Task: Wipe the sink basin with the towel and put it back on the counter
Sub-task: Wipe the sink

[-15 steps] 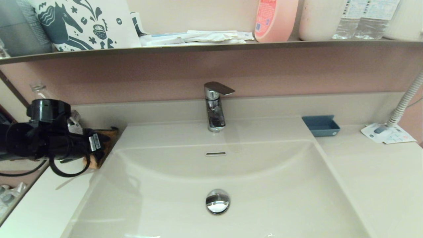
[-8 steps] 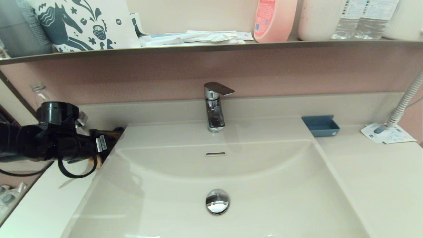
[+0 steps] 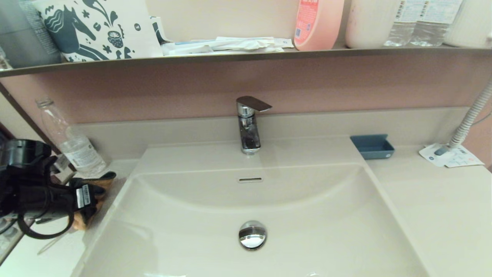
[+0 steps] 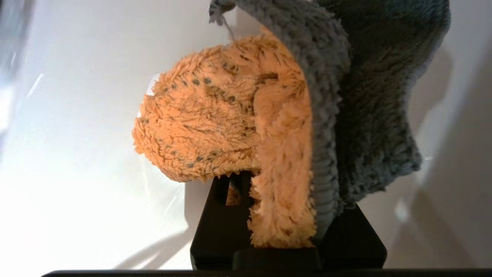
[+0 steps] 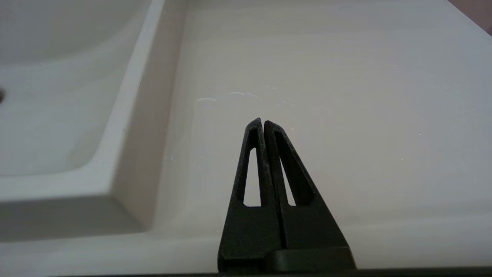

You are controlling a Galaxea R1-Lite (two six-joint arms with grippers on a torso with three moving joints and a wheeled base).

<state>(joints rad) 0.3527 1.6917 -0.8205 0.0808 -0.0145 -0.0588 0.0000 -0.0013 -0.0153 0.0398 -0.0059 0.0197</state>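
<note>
My left gripper (image 3: 91,197) is shut on the towel (image 4: 215,123), an orange-yellow fluffy cloth with a dark grey side that hangs crumpled from the fingers. In the head view the towel (image 3: 99,181) shows only as an orange-brown edge behind the gripper, above the counter (image 3: 50,250) at the left rim of the sink basin (image 3: 307,215). The basin is beige with a slot overflow and a chrome drain stopper (image 3: 252,234). My right gripper (image 5: 263,122) is shut on nothing and hangs over the counter (image 5: 346,96) right of the basin; the head view does not show it.
A clear plastic bottle (image 3: 71,142) stands at the back left beside the left arm. The chrome faucet (image 3: 249,125) rises behind the basin. A blue soap dish (image 3: 372,146), printed papers (image 3: 451,156) and a white hose (image 3: 471,119) are at the back right. A loaded brown shelf (image 3: 246,54) runs above.
The left arm has drawn back toward the near left and lower, carrying the towel along the basin's left rim. The plastic bottle behind it is now uncovered.
</note>
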